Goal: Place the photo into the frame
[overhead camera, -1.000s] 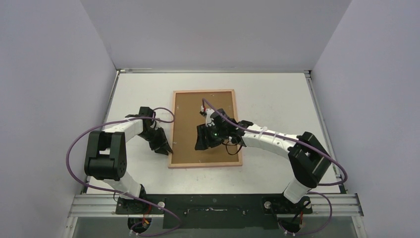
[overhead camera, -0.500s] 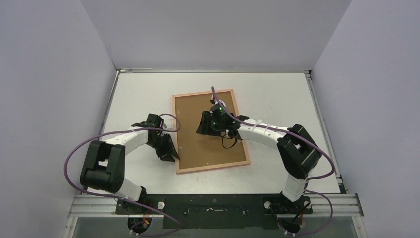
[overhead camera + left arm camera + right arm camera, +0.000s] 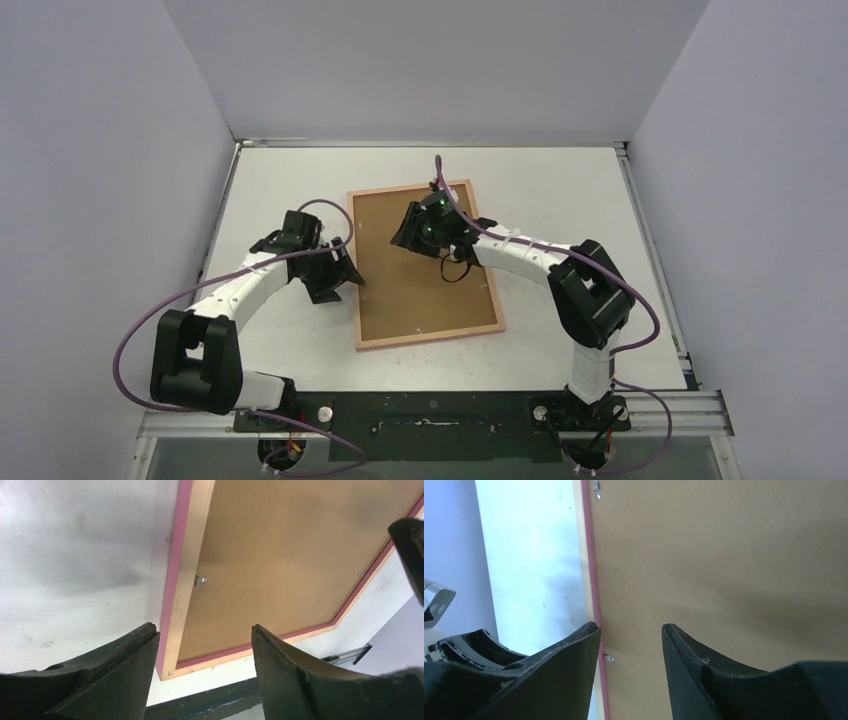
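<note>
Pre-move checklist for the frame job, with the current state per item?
1. Left claw open over the frame's left edge: ok.
2. Right claw open over the backing board: ok.
3. The frame lies flat on the table, back up: ok.
4. Backing board out of the frame: not ok, it sits inside.
5. Photo located: cannot tell, it is in no view.
6. Metal tabs released: cannot tell.

The left arm (image 3: 240, 288) and right arm (image 3: 520, 258) are showing white shells between black joints, purple cables (image 3: 116, 352) trailing alongside. A green light (image 3: 441, 201) is glowing. The left end effector (image 3: 202, 630) and right end effector (image 3: 630, 626) are wearing matte black wedge fingers (image 3: 115, 670).
</note>
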You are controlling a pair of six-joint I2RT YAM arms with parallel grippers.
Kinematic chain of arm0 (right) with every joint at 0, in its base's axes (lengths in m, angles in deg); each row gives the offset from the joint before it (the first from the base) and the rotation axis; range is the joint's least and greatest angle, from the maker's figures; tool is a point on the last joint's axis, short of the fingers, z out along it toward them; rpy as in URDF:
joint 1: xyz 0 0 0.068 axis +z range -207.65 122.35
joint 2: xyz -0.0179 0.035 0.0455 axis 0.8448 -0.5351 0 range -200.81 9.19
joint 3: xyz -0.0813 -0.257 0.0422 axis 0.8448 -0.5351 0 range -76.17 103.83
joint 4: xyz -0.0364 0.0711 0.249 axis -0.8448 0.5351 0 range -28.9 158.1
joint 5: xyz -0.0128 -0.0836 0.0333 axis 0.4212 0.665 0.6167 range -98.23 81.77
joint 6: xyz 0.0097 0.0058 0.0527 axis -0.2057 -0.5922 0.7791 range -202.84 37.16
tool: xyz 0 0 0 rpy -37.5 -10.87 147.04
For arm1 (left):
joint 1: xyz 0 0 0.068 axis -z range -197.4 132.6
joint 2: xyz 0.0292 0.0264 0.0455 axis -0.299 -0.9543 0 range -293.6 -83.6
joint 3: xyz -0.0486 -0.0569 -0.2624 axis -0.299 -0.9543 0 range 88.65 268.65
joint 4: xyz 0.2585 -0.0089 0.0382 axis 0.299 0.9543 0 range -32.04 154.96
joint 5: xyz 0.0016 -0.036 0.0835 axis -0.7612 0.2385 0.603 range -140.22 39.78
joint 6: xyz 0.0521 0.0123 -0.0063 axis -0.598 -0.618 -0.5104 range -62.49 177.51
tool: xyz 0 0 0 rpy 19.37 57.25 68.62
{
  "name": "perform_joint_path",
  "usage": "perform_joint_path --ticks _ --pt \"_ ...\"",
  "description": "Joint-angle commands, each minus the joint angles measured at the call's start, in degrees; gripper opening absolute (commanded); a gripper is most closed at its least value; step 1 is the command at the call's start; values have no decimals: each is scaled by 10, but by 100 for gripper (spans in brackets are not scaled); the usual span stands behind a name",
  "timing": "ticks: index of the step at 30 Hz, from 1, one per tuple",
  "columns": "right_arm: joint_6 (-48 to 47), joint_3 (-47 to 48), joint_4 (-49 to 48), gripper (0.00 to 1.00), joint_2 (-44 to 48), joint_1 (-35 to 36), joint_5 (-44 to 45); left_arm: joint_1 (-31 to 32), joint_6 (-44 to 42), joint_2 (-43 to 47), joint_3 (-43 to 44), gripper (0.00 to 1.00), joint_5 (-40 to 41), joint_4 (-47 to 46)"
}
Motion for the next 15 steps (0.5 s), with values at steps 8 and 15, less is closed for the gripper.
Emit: perform_joint_path --ticks 8,15 --pt "5 158 -56 44 -113 -2 -1 -105 -63 -160 137 48 -61 -61" --pt "14 235 -92 36 -202 -2 4 -119 -87 -256 205 39 -108 -107"
